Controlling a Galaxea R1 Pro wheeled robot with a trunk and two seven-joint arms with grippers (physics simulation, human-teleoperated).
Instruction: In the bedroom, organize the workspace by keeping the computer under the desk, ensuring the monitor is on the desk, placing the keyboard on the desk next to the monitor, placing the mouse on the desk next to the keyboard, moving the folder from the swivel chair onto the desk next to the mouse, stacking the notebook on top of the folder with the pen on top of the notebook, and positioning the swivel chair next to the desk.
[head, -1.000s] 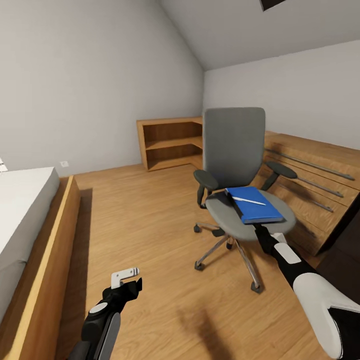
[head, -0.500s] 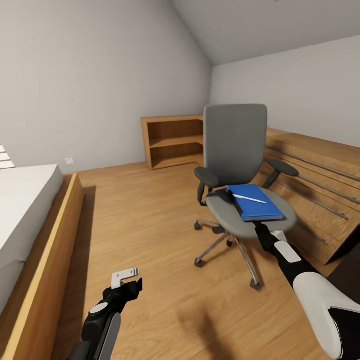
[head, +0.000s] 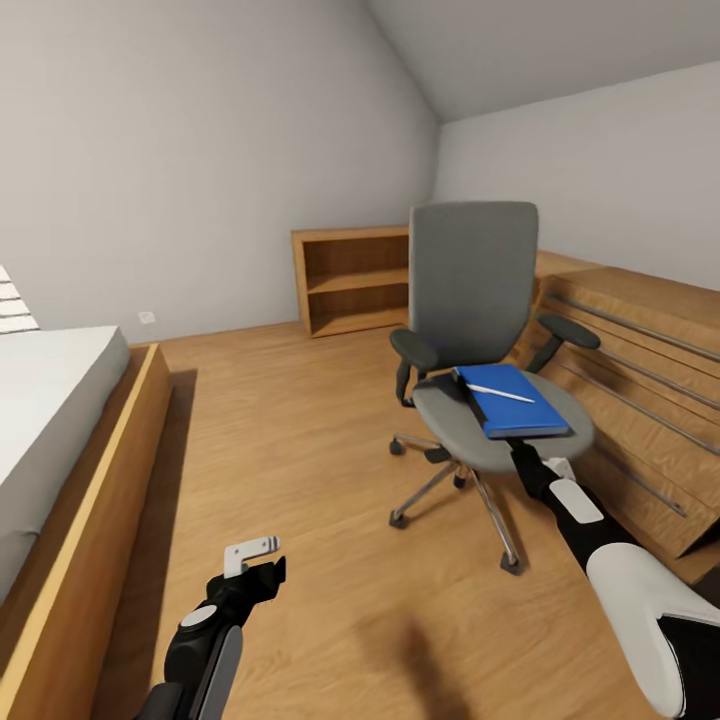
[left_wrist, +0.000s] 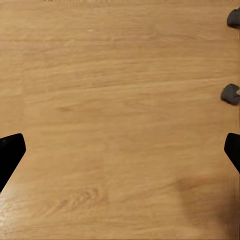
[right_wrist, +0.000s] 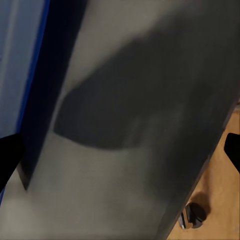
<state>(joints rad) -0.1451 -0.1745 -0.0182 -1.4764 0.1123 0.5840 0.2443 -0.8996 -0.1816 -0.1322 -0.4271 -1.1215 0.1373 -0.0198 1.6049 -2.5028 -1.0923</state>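
Pretty plain attic-style bedroom here. Walls (head: 200, 150) are a flat light grey, and the ceiling (head: 560, 50) slopes down toward the far corner. The floor (head: 300, 420) is warm honey-coloured wood planks with visible grain, evenly lit with soft shadows. On the left there's a bed (head: 60, 440) with a pale grey mattress sitting in a light-wood frame. A low open bookshelf (head: 355, 280) in the same wood sits in the far corner. Along the right wall runs a light-wood chest (head: 640, 380) with long bar handles. Small white wall outlet (head: 147, 317) near the bed.
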